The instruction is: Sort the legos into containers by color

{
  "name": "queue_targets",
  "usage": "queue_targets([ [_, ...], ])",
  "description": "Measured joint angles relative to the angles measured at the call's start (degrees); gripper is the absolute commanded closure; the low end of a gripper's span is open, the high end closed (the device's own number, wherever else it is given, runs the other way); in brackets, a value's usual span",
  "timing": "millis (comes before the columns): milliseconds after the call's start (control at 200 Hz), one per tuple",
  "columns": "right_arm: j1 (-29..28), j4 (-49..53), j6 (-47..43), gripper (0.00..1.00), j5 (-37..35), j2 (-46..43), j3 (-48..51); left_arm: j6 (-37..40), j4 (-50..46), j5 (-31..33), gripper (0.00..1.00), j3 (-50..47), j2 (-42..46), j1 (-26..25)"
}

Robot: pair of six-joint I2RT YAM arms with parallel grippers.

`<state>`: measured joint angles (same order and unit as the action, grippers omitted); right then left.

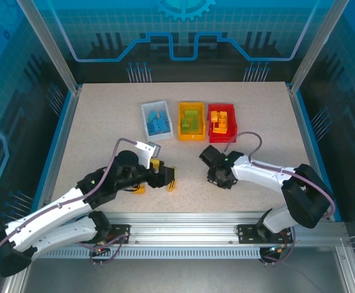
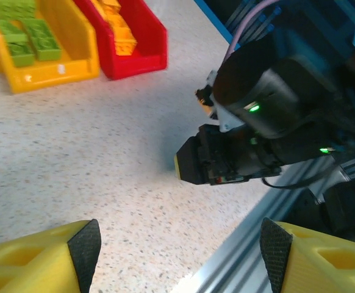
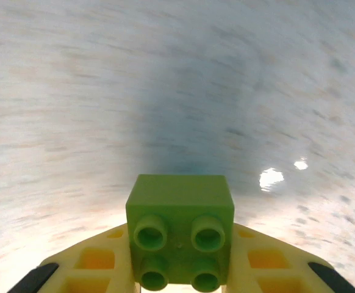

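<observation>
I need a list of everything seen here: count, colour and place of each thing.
table: one, speckled beige, underneath
white bin: one, white, row's left
blue legos: several, blue, inside white bin
yellow-orange bin: one, yellow-orange, row's middle
green legos: several, green, inside yellow-orange bin
red bin: one, red, row's right
yellow-orange legos: several, yellow-orange, inside red bin
green lego: one, green, in right gripper
left gripper: one, yellow fingers, open above table
right gripper: one, yellow fingers, shut on green lego

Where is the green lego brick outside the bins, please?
The green lego brick sits between the fingers of the right end effector in the right wrist view, right of centre, just in front of the red bin.
</observation>
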<state>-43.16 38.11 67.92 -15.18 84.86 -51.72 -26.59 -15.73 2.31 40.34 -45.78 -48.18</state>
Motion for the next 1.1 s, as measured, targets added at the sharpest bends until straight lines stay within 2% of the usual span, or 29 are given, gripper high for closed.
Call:
queue_targets([
  [185,1.4,0.0,-13.8,0.73,-1.3,9.3,-22.0,-2.3,-3.5,8.5,0.26,0.0,2.5,0.0],
  [415,9.2,4.1,-25.0,0.7,1.0,31.0,-49.4,-4.8,-6.9,13.6,0.26,0.0,2.6,0.0],
  [520,12.4,7.5,-27.8,0.64,2.9,40.8,-61.9,-5.1,-8.2,14.5,0.26,0.0,2.4,0.0],
  [640,14.7,11.4,-29.9,0.52,5.5,49.1,-72.1,-5.9,-10.1,15.3,0.26,0.1,2.2,0.0],
  [725,15.2,13.7,-30.8,0.42,6.8,52.0,-75.3,-6.6,-11.3,15.7,0.26,0.1,1.7,0.0],
  [785,15.2,15.0,-31.4,0.4,7.7,52.5,-76.0,-7.0,-12.0,15.9,0.26,0.1,1.2,0.0],
  [985,14.9,16.5,-32.2,0.4,8.8,51.5,-76.1,-8.5,-14.2,15.9,0.27,0.1,-0.4,0.0],
  [1100,13.9,15.4,-32.8,0.39,7.8,44.4,-69.7,-9.6,-16.0,16.5,0.29,0.7,-0.5,0.0],
])
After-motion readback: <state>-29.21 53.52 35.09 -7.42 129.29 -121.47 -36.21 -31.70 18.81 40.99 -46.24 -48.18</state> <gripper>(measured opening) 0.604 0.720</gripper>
